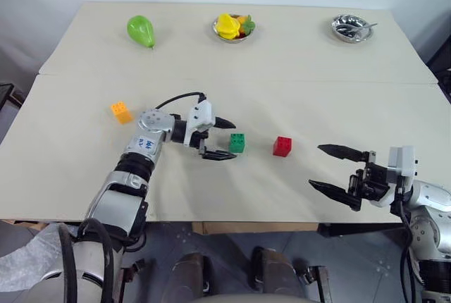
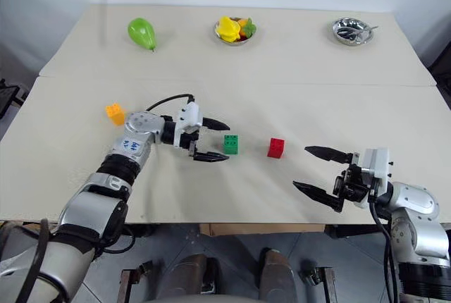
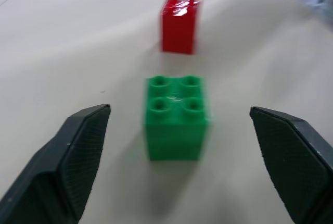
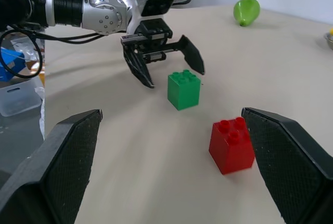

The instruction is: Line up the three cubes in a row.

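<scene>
Left gripper (image 1: 220,139) sat low over the worktop (image 1: 317,70), jaws spread wide and released, holding nothing. Green cube (image 1: 237,142) stood studs-up on the worktop just off its fingertips, not touching either finger (image 3: 78,151); in the left wrist view it sat between the two pads with a clear gap on each side

Red cube (image 1: 282,146) stood near the green one, on the side away from the left gripper, the two apart with bare worktop between. Orange cube (image 1: 121,111) was well apart from both, off to the robot's left, beyond the left forearm. Green and red roughly shared a line across the worktop; orange sat farther back than that line

Right gripper (image 1: 325,168) hovered near the worktop's near edge on the robot's right, jaws fully parted and empty, pointing toward the red cube but well short of it

Along the far edge: green pear (image 1: 141,30), a small metal bowl (image 1: 224,35) holding yellow toy fruit (image 1: 227,25), and a second metal bowl (image 1: 350,28) with some metal item in it, too small to identify

Small blue markings on the left forearm, not legible. No other writing or brand readable
</scene>
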`<move>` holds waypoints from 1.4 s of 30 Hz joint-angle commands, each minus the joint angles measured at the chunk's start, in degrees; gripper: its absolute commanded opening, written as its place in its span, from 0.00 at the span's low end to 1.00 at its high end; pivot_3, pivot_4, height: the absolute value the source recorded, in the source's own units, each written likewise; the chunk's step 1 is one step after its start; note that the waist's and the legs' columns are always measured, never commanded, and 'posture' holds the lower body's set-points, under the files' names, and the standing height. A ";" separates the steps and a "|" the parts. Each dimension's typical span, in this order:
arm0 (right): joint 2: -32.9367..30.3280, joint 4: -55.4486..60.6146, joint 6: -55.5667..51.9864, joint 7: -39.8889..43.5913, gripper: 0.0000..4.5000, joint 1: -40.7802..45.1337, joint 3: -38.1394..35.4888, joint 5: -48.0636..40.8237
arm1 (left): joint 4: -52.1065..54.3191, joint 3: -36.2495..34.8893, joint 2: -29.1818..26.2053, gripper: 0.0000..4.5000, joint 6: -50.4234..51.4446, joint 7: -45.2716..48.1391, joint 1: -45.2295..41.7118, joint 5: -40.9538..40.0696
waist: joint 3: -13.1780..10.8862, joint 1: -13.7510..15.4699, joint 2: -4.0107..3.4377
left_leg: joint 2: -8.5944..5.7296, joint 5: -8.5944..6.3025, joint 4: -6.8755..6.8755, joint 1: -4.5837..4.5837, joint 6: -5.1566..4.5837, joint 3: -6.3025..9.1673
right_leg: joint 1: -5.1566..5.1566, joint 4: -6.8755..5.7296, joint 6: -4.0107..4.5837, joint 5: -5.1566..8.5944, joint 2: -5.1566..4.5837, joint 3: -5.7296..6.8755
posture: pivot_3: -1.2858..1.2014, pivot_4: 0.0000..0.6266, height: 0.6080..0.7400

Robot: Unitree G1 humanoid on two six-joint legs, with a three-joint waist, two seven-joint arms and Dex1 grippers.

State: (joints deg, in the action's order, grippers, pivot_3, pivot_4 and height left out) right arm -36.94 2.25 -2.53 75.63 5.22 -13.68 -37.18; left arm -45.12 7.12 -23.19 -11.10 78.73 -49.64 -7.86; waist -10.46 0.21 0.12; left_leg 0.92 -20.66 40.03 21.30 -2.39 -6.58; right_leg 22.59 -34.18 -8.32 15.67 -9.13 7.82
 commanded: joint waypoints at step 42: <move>8.14 -1.09 -4.26 0.36 1.00 14.32 9.38 1.86 | 53.20 -23.86 12.39 0.99 37.88 -90.29 29.42 1.86 | 0.08 0.09 0.05 | -0.11 -0.20 -0.03 -0.04 -0.11 0.22 | -0.09 0.02 0.04 -0.02 -0.17 -0.02 | 0.52 0.24 1.00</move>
State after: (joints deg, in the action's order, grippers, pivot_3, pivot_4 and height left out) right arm -28.59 -1.24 -6.55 76.36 19.82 -3.82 -34.21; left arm 8.67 -16.76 -10.28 27.90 -9.82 -19.08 -7.87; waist -10.37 0.30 0.17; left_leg 0.81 -20.87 40.00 21.27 -2.49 -6.36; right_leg 22.50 -34.14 -8.28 15.65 -9.28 7.80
